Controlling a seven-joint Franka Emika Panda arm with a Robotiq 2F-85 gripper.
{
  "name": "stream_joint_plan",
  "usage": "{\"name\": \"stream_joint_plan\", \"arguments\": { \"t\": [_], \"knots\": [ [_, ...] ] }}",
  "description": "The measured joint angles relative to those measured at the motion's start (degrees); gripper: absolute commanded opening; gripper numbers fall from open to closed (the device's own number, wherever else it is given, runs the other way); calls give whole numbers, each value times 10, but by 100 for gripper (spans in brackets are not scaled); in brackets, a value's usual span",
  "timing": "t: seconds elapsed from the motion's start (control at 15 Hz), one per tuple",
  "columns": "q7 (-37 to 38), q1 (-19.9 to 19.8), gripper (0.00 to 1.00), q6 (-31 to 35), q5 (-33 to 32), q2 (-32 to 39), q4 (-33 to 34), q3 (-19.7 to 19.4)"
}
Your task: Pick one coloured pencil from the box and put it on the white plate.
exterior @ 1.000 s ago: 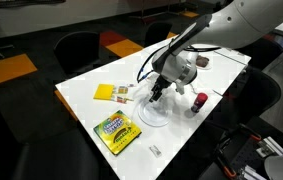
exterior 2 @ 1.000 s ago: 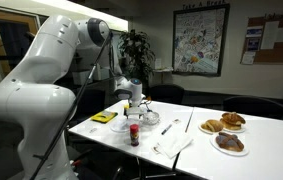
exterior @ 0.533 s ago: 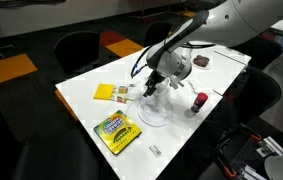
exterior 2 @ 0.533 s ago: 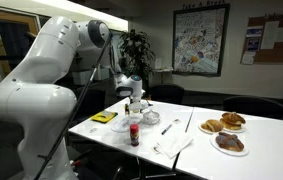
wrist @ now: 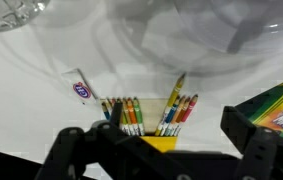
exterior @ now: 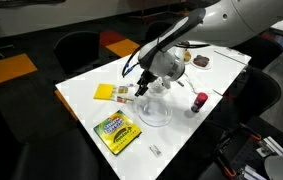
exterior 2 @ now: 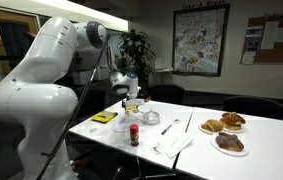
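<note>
Currently, your stock on the tabletop (exterior: 79, 103), listed outward from the fingers (wrist: 69, 150):

1. fingers: you have them spread wide, one dark tip at each lower corner of the wrist view, clamped on no item. In an exterior view they hang low over one short end of the box (exterior: 103, 92). They do not touch the tabletop.

2. box (wrist: 161, 144): small, flat, plain yellow. It lies in the gap between your fingers, its open short side pointing away from them.

3. coloured pencils (wrist: 131, 112): two fanned bunches of tips poke out of that short side, just past your fingertips. One yellow pencil (wrist: 178, 88) reaches farther than the rest.

4. white plate: round, flat on the tabletop, just beside your fingers and apart from the box.

5. green-and-yellow pack (wrist: 281, 100): printed. Its corner shows outside the finger at the right edge of the wrist view, near the box.

6. blue-and-white label (wrist: 81, 88): flat on the tabletop beyond the opposite finger, just beside the pencil tips.

7. clear glass bowl (wrist: 11, 12): farther out past that same finger, only partly in view.

8. red container (exterior: 198, 102): upright, on the far side of the white plate from your fingers.

9. dishes of food (exterior 2: 228, 142): two, well apart from your fingers, at the other end of the tabletop.
</note>
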Motion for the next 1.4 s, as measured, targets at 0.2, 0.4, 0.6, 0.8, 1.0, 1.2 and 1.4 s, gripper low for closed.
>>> {"name": "stream_joint_plan", "arguments": {
  "t": [0.2, 0.4, 0.6, 0.8, 1.0, 1.2, 1.4],
  "knots": [
    [30, 17, 100, 18, 0, 3, 1, -3],
    [33, 19, 100, 21, 0, 4, 1, -5],
    [33, 19, 100, 21, 0, 5, 1, -6],
    [33, 19, 100, 21, 0, 5, 1, -6],
    [33, 19, 100, 21, 0, 5, 1, -6],
    [37, 19, 100, 21, 0, 5, 2, -6],
    [63, 22, 100, 21, -4, 12, 12, -8]
  ]
}}
